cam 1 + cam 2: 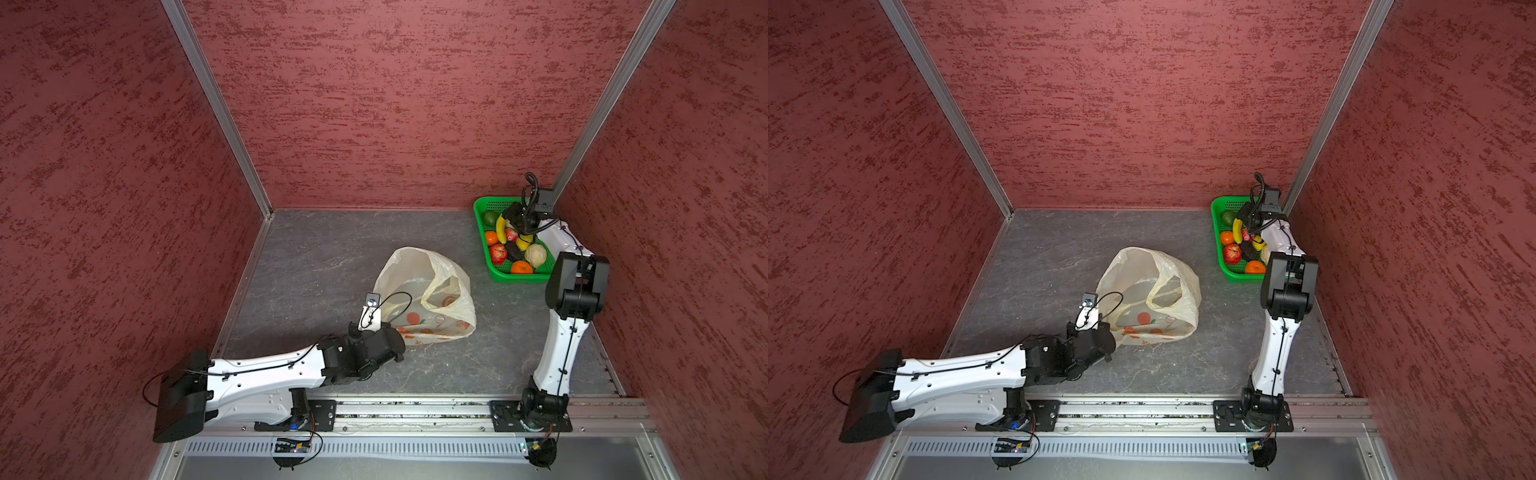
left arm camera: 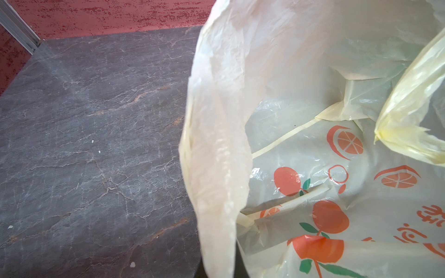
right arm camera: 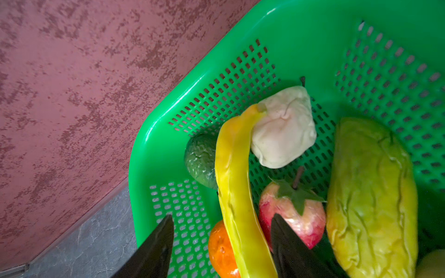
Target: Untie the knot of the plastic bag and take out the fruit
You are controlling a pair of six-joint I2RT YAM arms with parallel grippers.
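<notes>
The right gripper point(image 3: 221, 216) is spread wide astride the banana point(image 3: 232, 168) in the basket point(image 3: 301, 36), arm outstretched, while the low left gripper point(image 1: 397, 336) is clamped on the bag's point(image 1: 415, 266) rim.

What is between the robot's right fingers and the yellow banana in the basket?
Nothing that shows. The right arm's fingers stand open, one on each side of the banana, with a clear gap on only one side. The banana lies in the green basket, beside a red apple.
</notes>
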